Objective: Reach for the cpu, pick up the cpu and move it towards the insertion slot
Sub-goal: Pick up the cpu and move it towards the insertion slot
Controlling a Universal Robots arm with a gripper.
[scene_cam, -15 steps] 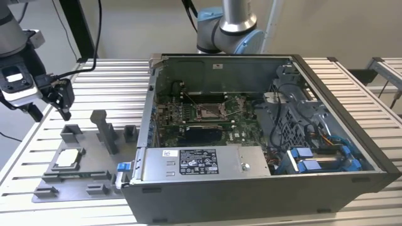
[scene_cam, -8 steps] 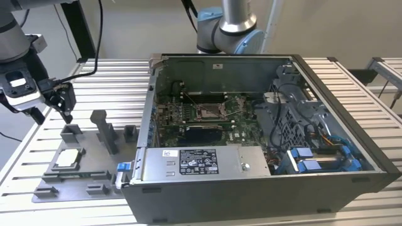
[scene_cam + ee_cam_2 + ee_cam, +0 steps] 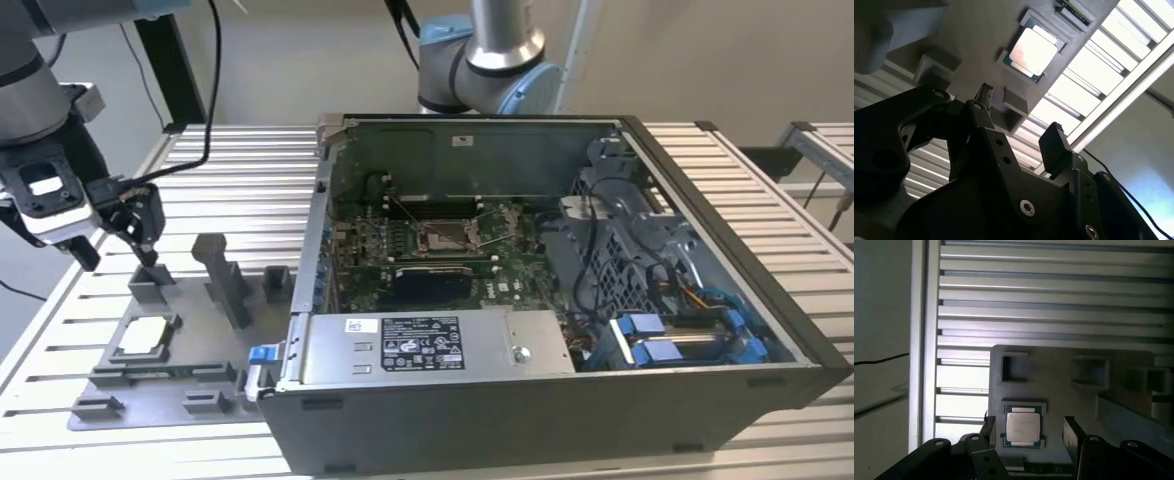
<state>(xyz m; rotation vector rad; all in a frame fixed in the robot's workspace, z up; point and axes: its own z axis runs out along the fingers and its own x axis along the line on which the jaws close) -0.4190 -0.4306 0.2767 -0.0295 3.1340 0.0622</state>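
Your gripper (image 3: 116, 250) hovers, fingers apart, above the grey fixture plate (image 3: 200, 350), where the cpu (image 3: 144, 338) lies; the insertion slot (image 3: 445, 236) sits inside the open computer case (image 3: 534, 420).

One cpu (image 3: 144, 338) lies near the one gripper (image 3: 118, 260), on one grey fixture plate (image 3: 194, 352). Farther from the gripper, one open computer case (image 3: 534, 405) holds one insertion slot (image 3: 445, 236).

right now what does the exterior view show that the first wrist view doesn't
Exterior view adds: the open computer case on the table, with the socket on its green board, far from the tool. First wrist view adds: the cpu framed between the open tool's fingers, plus hollow pockets in the grey fixture. Both share: the cpu seated in the fixture, the slatted table, the tool.
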